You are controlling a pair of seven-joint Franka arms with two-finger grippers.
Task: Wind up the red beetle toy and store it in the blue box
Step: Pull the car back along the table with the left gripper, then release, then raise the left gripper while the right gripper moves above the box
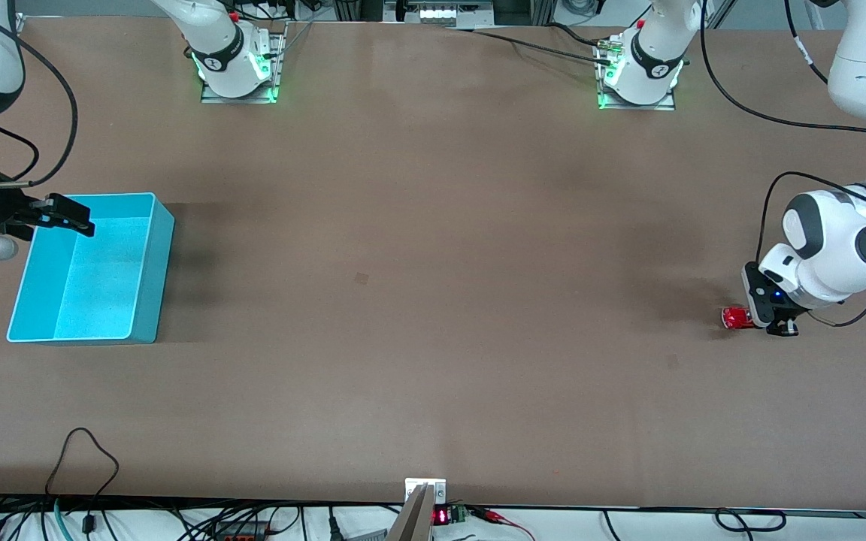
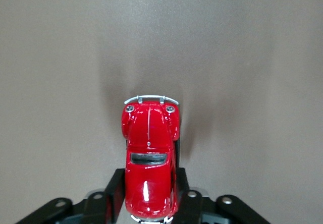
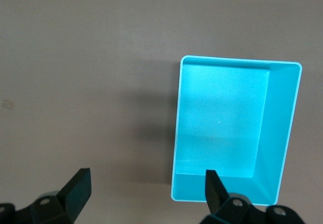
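The red beetle toy [image 1: 735,318] is at table level at the left arm's end of the table. My left gripper [image 1: 753,319] is opening around it. In the left wrist view the toy [image 2: 149,148] sticks out between the two black fingers [image 2: 115,189], which are at its sides, and its silver bumper points away from the gripper [image 2: 149,189]. The blue box [image 1: 95,272] stands empty at the right arm's end of the table. My right gripper [image 1: 74,216] is open and empty over the box's end nearest the robots' bases. In the right wrist view the box [image 3: 222,128] lies ahead of the gripper [image 3: 147,179].
The brown table [image 1: 433,300] has a small dark mark [image 1: 361,279] near its middle. A black cable loop [image 1: 83,454] lies on it near the front edge. The two arm bases [image 1: 237,68] stand along the edge farthest from the front camera.
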